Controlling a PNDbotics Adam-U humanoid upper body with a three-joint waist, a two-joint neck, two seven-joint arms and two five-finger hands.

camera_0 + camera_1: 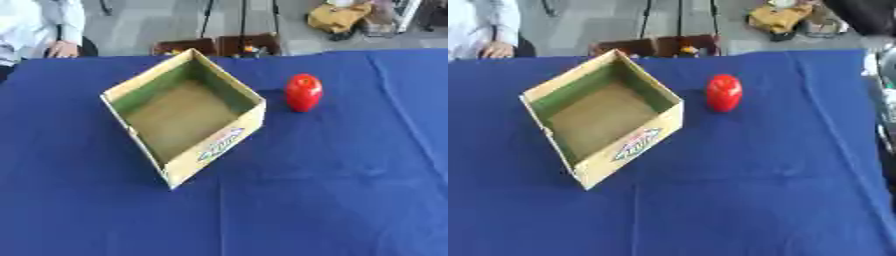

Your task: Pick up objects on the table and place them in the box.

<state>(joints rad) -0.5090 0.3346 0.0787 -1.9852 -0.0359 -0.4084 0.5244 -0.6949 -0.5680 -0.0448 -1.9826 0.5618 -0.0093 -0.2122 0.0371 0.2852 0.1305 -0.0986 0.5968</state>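
Near edge: I see only blue tablecloth (289,210), with creases running across it and one long fold line down the right side. Neither robot hand shows in either eye view, so I can't tell whether the fingers are spread, pressed together or pinching anything.

Mid-table, left of centre: open cardboard box (214,145), turned so one corner points at me. The near-right outer wall carries a printed label with blue and red marks; I can't read it. The inner walls look greenish, the floor is plain brown, and I see nothing inside.

Just right of the box's right corner, slightly farther back: a red object (304,92), rounded and upright on the cloth, with a shiny highlight on top. It stands near the box but apart from it, with a strip of cloth between them. It could be an apple or a small red container; I can't tell which. It's the only loose item I see on the table.

Far edge: dark brown crates (219,46) stand just beyond the table on a grey floor, and a yellow-brown bag (337,17) lies farther back to the right.
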